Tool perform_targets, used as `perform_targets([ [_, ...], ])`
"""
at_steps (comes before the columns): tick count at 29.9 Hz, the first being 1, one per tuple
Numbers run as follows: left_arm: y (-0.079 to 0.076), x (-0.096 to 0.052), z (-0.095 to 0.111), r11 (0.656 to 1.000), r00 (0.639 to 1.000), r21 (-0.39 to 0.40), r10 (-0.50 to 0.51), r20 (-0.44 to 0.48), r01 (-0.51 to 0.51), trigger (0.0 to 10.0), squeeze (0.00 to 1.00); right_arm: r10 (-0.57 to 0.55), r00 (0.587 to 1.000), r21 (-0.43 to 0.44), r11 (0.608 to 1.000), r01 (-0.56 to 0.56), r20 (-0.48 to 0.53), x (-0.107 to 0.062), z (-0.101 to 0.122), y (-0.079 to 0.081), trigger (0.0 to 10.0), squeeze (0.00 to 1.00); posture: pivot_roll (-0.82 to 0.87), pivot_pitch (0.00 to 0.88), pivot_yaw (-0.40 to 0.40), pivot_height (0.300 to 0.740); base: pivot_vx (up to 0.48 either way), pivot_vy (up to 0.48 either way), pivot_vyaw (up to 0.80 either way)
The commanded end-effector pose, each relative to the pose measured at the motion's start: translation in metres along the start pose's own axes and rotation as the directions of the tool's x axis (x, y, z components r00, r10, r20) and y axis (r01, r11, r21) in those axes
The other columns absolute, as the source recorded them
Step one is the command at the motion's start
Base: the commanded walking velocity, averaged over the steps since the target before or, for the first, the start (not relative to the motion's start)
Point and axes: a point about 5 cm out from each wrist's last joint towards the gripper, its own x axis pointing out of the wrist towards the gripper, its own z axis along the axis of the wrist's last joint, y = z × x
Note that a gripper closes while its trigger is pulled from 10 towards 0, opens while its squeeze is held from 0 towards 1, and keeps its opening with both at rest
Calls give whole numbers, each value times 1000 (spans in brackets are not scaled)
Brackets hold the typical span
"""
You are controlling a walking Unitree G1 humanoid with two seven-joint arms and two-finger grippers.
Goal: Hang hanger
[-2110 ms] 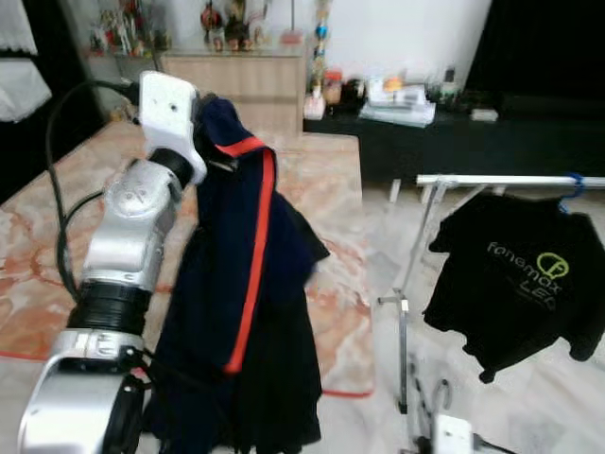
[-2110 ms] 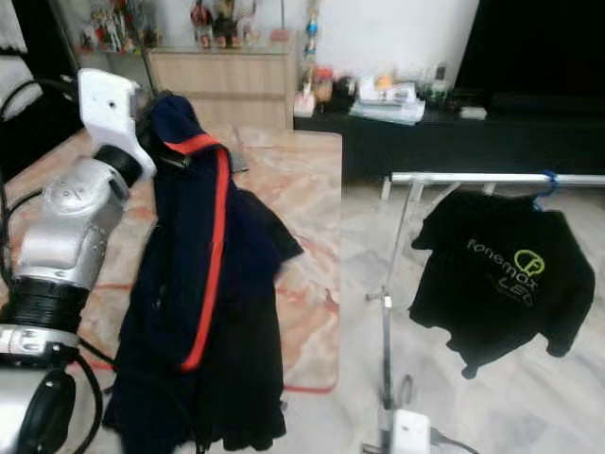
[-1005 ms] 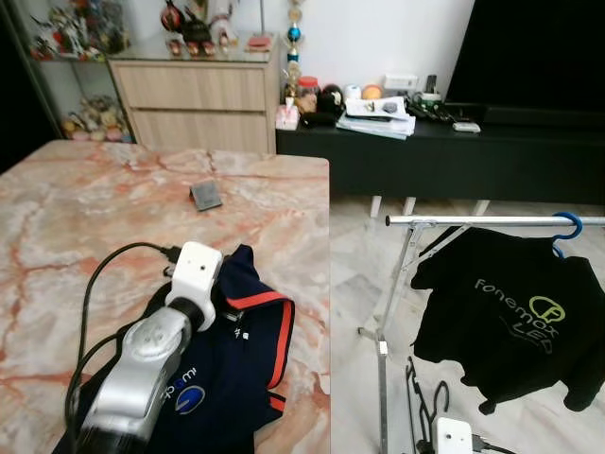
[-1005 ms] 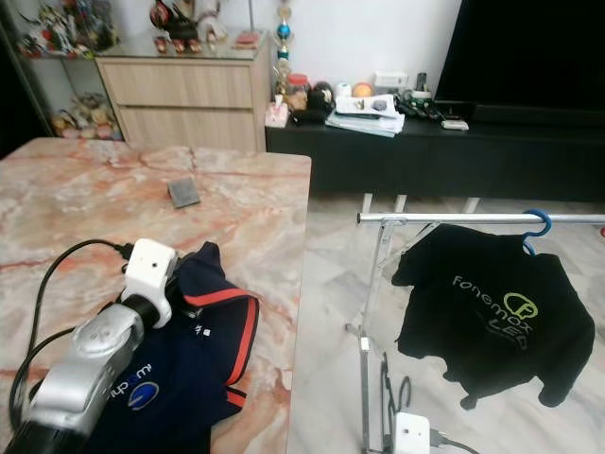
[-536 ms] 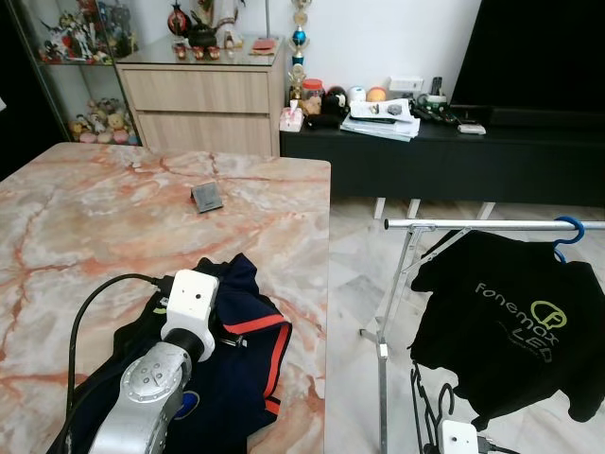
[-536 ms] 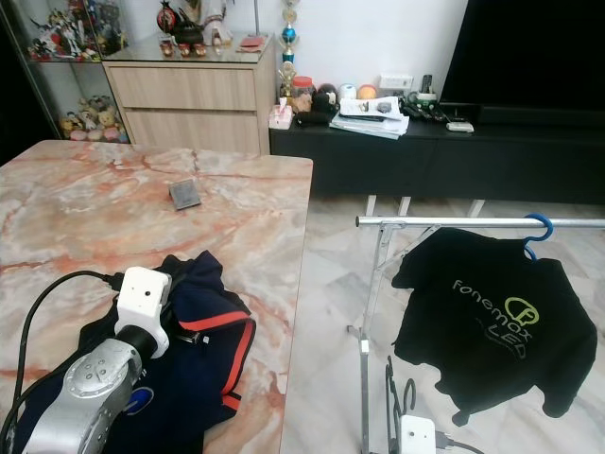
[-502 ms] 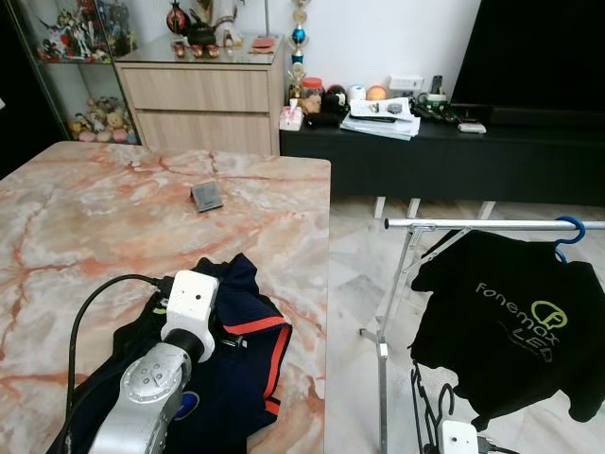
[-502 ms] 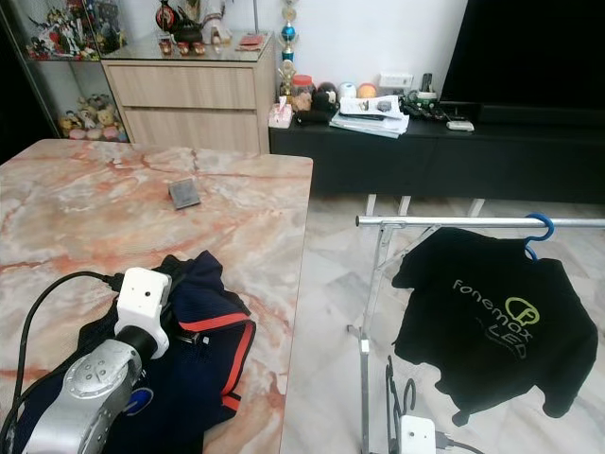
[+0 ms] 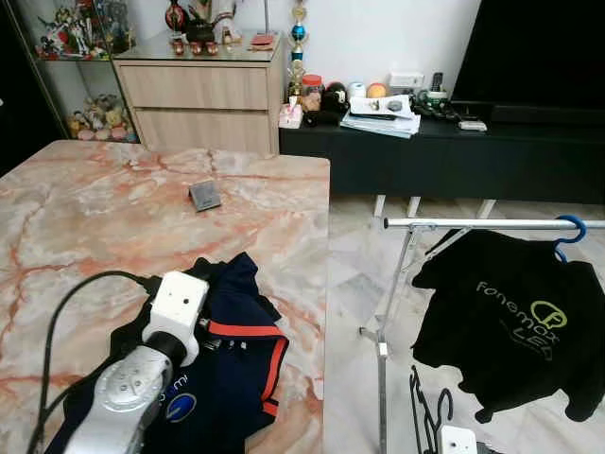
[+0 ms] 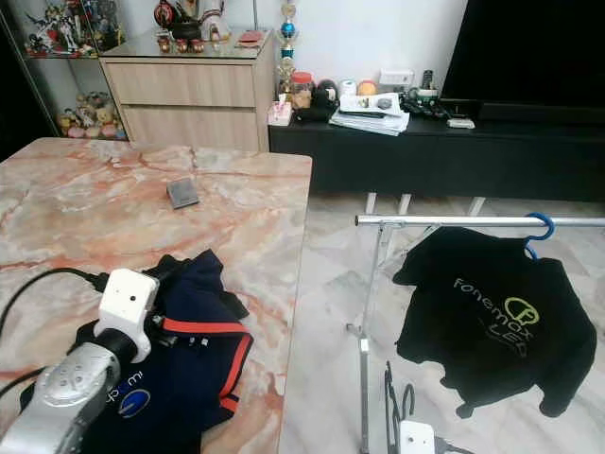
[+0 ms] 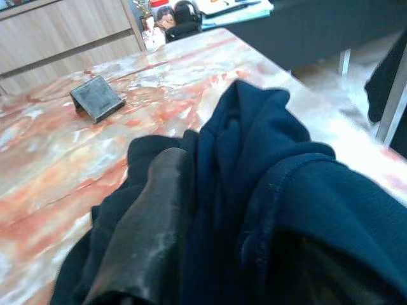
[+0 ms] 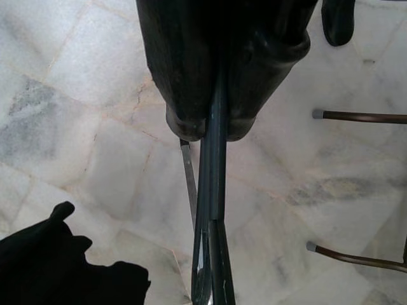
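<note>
A navy garment [image 9: 227, 369] with a red stripe lies bunched on the marble table [image 9: 85, 227]. My left gripper [image 11: 210, 190] is open among the navy garment's folds; one black finger [image 11: 146, 229] shows and cloth covers the other. Low by the rack, my right gripper [image 12: 213, 130] is shut on a thin black hanger [image 12: 210, 254] that points down at the floor; the hanger's wire [image 9: 421, 407] also shows in the left eye view. To the right stands a metal clothes rail [image 9: 473, 223], and a black T-shirt [image 9: 510, 312] hangs from it on a blue hanger [image 9: 570, 227].
A small dark grey block [image 9: 204, 196] sits further back on the table. The table's right edge [image 9: 326, 284] borders a strip of marble floor [image 9: 354, 274] before the rack's legs [image 9: 383, 350]. A wooden sideboard [image 9: 198, 95] and a black low bench [image 9: 454, 142] line the far wall.
Two seconds ago my left arm held the navy garment up high; it now rests on the table. In the last half second the left wrist slid slightly back and left.
</note>
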Motion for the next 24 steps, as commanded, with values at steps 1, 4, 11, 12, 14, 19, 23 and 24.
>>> perform_targets([
  [1,0,-7,1,999,999,31,-35,-3,35,10000,816,-1,1000,8,1000,1,3,0,-1,1,10000,0,162,0,15,740,0,0,0],
  [4,0,-15,-2,996,998,59,-58,-22,59,10000,816,-2,1000,10,1000,2,3,0,-1,1,10000,0,166,0,14,740,0,0,0],
  [11,6,-34,-8,997,997,62,-47,-59,51,10000,812,-5,1000,9,1000,5,6,0,1,0,10000,0,181,0,1,740,0,0,0],
  [12,7,-36,-9,997,997,63,-41,-61,44,10000,812,-6,1000,9,1000,6,6,0,1,-1,10000,0,184,0,-2,740,0,0,0],
  [14,11,-45,-9,998,998,63,-26,-64,30,10000,812,-9,1000,9,1000,9,8,1,2,-1,10000,0,186,0,-5,740,0,0,0],
  [19,21,-62,-9,998,997,66,19,-77,-14,10000,804,-13,1000,7,1000,13,9,1,5,-4,10000,0,209,0,-21,740,0,0,0],
  [23,28,-69,-4,998,997,43,58,-46,-56,10000,792,-11,1000,4,1000,11,8,2,7,-4,10000,0,218,0,-33,740,0,0,0],
  [24,30,-69,-3,997,997,32,73,-38,-71,10000,788,-10,1000,3,1000,10,8,2,7,-4,10000,0,219,0,-35,740,0,0,0],
])
